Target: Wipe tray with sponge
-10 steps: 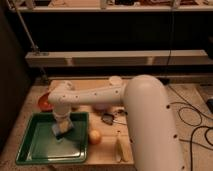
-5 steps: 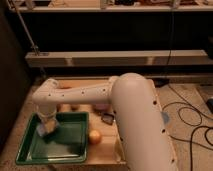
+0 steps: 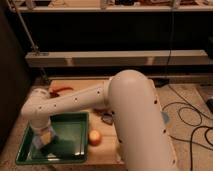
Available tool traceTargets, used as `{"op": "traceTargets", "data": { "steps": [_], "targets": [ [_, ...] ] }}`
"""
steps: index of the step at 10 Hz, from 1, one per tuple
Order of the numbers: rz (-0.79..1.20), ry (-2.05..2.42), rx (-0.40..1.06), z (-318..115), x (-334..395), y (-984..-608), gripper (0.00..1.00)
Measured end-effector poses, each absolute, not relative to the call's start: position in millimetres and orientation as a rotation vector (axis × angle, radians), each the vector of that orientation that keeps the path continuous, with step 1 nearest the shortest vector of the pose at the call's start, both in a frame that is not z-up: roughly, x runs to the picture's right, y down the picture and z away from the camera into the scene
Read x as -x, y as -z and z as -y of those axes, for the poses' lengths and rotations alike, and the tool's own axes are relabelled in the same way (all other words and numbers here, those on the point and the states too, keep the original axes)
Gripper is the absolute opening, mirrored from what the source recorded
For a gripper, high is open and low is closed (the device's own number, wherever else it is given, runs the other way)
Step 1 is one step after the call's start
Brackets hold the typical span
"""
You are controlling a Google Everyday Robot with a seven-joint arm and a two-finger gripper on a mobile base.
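Gripper (image 3: 45,141) low inside left end of tray (image 3: 75,125), clamped on sponge (image 3: 47,134). Sponge held above tray floor near left rim. Orange fruit (image 3: 94,137) just beside right rim. Red plate (image 3: 62,90) behind.

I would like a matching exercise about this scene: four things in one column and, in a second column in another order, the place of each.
Things:
1. tray
2. sponge
3. orange fruit
4. red plate

Places:
A. on the wooden table, just right of the tray
B. at the far side of the table, partly behind the arm
C. at the front left of the table
D. inside the tray, near its left side, at the tool

Pairs: 1-C; 2-D; 3-A; 4-B
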State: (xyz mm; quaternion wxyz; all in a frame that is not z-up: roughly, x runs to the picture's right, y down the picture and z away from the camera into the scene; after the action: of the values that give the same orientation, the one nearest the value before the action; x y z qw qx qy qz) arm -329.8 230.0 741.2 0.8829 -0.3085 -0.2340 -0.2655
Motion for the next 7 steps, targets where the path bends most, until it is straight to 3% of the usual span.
{"op": "traceTargets", "data": {
  "steps": [7],
  "targets": [
    [0.469, 0.449, 0.752, -267.0, 240.4, -762.9, 0.13]
  ]
}}
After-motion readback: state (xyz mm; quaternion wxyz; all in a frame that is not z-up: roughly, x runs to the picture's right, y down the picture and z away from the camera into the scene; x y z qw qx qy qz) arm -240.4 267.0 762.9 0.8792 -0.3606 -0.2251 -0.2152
